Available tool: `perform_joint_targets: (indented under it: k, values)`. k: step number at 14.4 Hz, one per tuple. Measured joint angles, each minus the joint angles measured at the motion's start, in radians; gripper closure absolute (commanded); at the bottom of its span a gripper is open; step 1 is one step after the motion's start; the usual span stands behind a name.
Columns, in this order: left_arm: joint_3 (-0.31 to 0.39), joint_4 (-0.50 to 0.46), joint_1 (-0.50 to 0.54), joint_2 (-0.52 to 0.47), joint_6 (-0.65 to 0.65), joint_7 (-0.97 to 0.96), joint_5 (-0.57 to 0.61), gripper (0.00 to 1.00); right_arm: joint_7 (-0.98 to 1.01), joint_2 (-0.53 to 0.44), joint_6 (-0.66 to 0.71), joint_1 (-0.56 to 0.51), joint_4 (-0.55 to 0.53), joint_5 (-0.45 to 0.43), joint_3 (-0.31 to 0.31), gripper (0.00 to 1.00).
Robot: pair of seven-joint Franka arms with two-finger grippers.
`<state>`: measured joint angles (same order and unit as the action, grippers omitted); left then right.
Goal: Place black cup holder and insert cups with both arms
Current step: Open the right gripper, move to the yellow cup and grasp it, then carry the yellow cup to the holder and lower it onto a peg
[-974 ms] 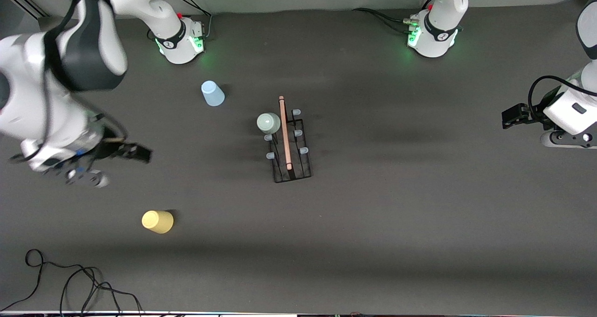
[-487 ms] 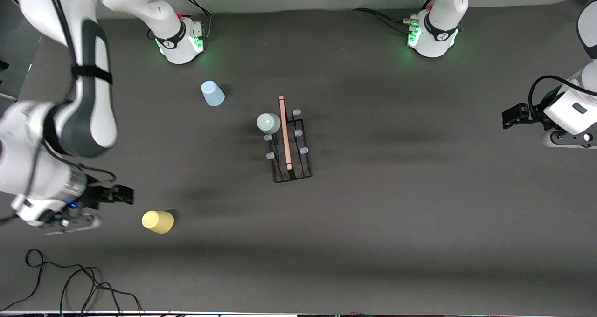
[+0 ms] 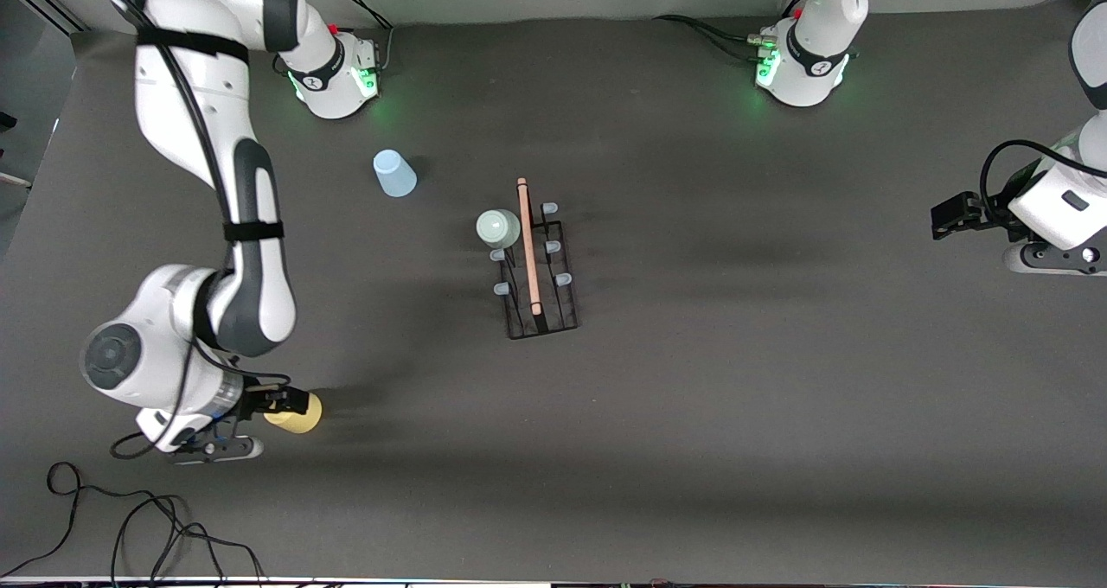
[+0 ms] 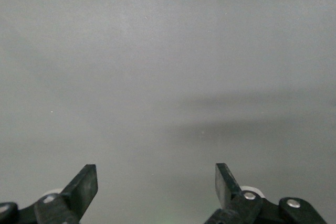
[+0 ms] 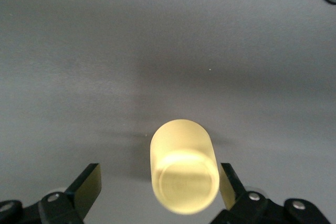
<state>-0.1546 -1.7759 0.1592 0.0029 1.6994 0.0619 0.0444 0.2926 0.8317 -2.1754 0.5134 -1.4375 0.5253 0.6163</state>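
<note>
- The black wire cup holder (image 3: pixel 538 290), a rack with a rectangular base, a light wooden rod handle (image 3: pixel 527 246) along its top and pale-blue-tipped pegs down both sides, stands near the middle of the matte dark grey table (image 3: pixel 735 398).
- The pale mint green tapered plastic cup (image 3: pixel 498 228) sits upside down on a peg at the end of the rack farther from the front camera, on the side toward the right arm's end of the table; its flat bottom faces up.
- The light blue tapered plastic cup (image 3: pixel 394 174) stands upside down on the table, apart from the rack, farther from the front camera and near the right arm's base.
- The smooth yellow plastic cup (image 5: pixel 184 174) is upside down on the table, nearer to the front camera than the rack and toward the right arm's end. In the front view the gripper covers part of it; in the right wrist view its lower part is soft and blurred.
- The right gripper (image 5: pixel 160 187) is coming down above the yellow cup with its black fingers (image 5: pixel 86 184) spread wide, one on each side. One finger looks very near the cup wall; whether it touches cannot be told.
- The left gripper (image 4: pixel 156 187) waits over bare table at the left arm's end, fingers wide apart and holding nothing; the front view cuts off part of that arm at the edge.
- A loose black cable (image 3: pixel 130 519) curls at the table's edge nearest the front camera.
</note>
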Motion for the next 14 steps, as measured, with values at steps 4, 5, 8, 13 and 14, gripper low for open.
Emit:
perform_joint_targets:
  k: [4,5,8,13,14]
  values:
    - [0.000,0.000,0.000,0.000,0.000,0.000,0.000,0.00,0.050,0.047,-0.021,-0.013,0.004,0.041,0.002,0.00]
    - [0.000,0.000,0.000,0.000,0.000,0.000,0.000,0.00,0.055,0.050,-0.020,-0.017,0.004,0.043,0.002,0.00]
    - [0.000,0.000,0.000,0.000,0.000,0.000,0.000,0.00,0.058,0.059,-0.017,-0.022,0.004,0.044,0.002,0.00]
    - [0.000,0.001,0.000,0.000,0.000,0.000,0.000,0.00,0.059,0.066,0.003,-0.022,-0.005,0.044,0.001,0.83]
    - [0.000,0.001,0.000,0.000,0.000,0.000,0.000,0.00,0.059,0.066,0.024,-0.021,-0.003,0.044,0.002,0.88]
